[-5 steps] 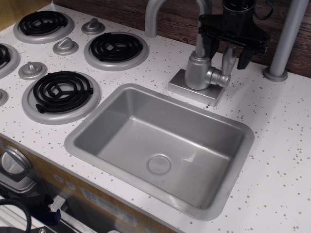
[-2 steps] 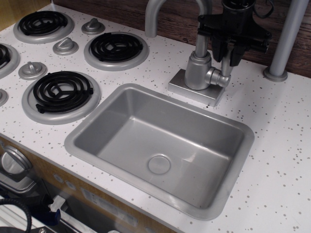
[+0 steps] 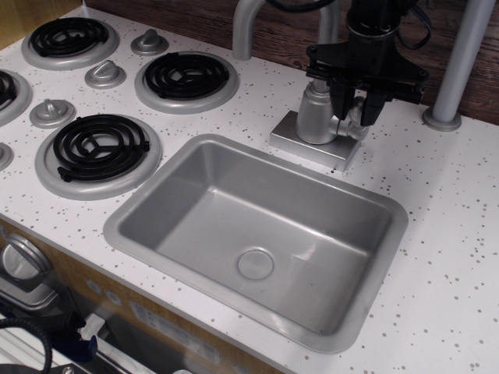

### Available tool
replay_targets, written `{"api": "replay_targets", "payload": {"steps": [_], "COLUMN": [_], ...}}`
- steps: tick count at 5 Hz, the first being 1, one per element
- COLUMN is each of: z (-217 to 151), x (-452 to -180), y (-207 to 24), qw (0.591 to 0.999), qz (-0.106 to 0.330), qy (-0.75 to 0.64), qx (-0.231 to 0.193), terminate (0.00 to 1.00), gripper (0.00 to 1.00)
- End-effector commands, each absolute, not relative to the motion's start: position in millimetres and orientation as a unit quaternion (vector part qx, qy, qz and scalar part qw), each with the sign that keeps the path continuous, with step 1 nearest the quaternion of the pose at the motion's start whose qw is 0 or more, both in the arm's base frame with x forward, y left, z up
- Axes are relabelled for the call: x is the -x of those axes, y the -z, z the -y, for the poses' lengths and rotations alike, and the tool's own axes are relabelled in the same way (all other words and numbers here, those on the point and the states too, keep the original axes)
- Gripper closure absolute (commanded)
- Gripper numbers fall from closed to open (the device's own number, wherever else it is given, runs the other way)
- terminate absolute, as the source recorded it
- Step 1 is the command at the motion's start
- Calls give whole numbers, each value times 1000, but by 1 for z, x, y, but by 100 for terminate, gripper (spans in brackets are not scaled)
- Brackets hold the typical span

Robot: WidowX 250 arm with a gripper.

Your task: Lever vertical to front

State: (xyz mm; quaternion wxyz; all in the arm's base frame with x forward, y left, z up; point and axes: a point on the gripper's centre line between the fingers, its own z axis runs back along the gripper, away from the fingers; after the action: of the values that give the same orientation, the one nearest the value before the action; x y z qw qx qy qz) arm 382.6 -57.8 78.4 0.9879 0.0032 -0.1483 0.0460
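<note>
Gripper (image 3: 355,107) low beside faucet body (image 3: 316,117), black fingers (image 3: 341,97) straddling the lever (image 3: 356,115); pinching or merely bracketing, cannot tell.

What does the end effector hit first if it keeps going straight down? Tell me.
Most likely the lever: the end effector points down with its fingers on either side of it, beside the faucet body. Below that lies the faucet's base plate. Depth is hard to judge from this single view.
</note>
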Motion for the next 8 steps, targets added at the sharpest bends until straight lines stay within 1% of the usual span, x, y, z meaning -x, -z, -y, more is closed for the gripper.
{"api": "replay_targets", "payload": {"steps": [1, 2, 3, 4, 5, 6, 8], "z": [61, 61, 61, 63, 62, 63, 60], "x": [-381, -378, -378, -378, -380, -378, -368], "y": [-75, -61, -51, -41, -41, -55, -93], "qw": [990, 991, 991, 992, 992, 992, 993], "qz": [131, 122, 119, 112, 116, 124, 109], "qy": [-42, -44, -40, -32, -28, -29, -41], "qx": [31, 40, 43, 38, 34, 23, -5], "terminate": [0, 0, 0, 0, 0, 0, 0], "gripper": [100, 100, 100, 100, 100, 0, 0]}}
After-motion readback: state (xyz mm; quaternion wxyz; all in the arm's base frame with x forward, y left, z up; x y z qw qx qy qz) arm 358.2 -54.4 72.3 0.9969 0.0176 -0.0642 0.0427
